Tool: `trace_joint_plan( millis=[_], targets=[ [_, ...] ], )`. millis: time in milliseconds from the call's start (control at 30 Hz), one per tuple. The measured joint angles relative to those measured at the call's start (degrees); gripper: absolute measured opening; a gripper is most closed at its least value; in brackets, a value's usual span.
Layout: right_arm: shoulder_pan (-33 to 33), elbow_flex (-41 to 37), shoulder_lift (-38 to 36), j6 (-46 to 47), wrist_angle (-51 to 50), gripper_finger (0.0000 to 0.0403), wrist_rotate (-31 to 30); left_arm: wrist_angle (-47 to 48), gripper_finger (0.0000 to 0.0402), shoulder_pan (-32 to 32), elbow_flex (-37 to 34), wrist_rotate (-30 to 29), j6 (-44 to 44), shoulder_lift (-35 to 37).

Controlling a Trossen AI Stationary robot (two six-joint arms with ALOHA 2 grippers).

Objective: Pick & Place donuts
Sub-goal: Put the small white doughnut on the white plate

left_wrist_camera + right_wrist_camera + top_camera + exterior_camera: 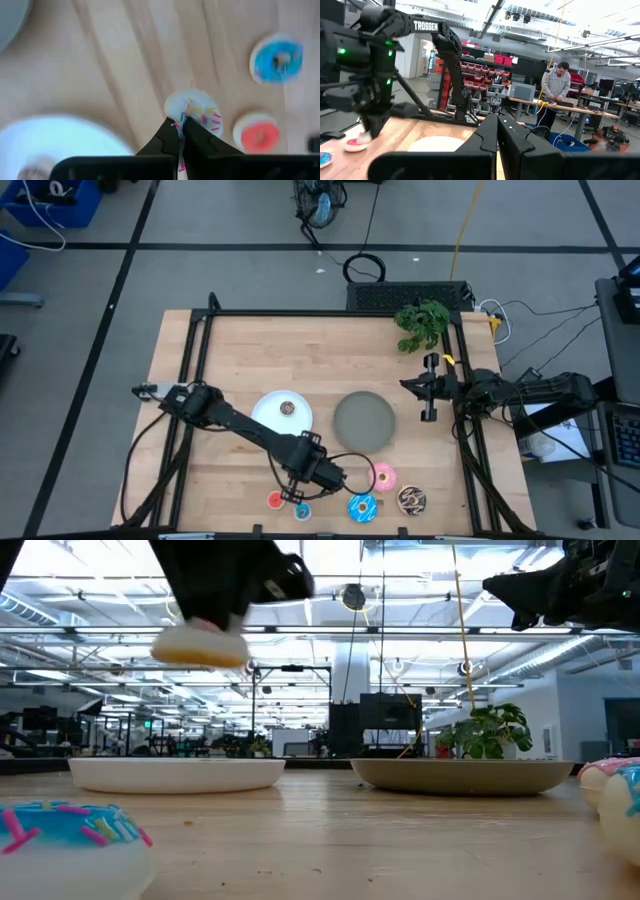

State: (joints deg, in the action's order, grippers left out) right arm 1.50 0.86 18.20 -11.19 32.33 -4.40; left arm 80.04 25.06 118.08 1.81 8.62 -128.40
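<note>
My left gripper (180, 125) hangs over the table's near middle (305, 475), shut on the small white sprinkled donut (192, 111), which shows lifted in the low view (200, 645). The small brown donut (288, 408) lies on the white plate (268, 420). The small red (276, 501) and small blue (302, 511) donuts lie flat near the front edge. The blue sprinkled (362, 506), pink (384, 476) and chocolate (411, 499) donuts lie to their right. My right gripper (497, 131) waits shut at the right side (430, 395). My left gripper pinches the white donut's rim (176, 116) between its two fingers, coming from above and pointing down. The donut is lifted clear of the table and sits roughly level below the fingers (200, 645).
An empty grey plate (363, 420) sits right of the white plate. A green plant (422, 323) stands at the far right corner. Black frame rails run along the left and right sides. A person (557, 87) works at a bench beyond the table.
</note>
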Motion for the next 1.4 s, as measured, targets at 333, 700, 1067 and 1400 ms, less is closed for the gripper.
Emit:
trace_joint_plan(
  millis=[333,700,1067,1400],
  targets=[
    [0.00,0.00,-0.01,0.01,-0.02,0.0000,0.03,7.99,0.0007,-0.79,3.32,2.85,-2.00,5.25],
    [0.02,0.00,-0.02,0.01,-0.24,0.0000,0.01,9.95,0.0007,-5.19,-3.34,-10.07,6.92,25.45],
    [0.01,0.00,0.00,-0.13,-0.07,0.0000,0.00,-9.24,0.0009,-11.41,-36.41,-9.58,12.61,45.89],
    [0.00,0.00,0.00,-0.19,0.70,0.0000,-0.09,-29.31,0.0034,-15.79,-54.81,-2.32,12.55,45.97]
  ],
)
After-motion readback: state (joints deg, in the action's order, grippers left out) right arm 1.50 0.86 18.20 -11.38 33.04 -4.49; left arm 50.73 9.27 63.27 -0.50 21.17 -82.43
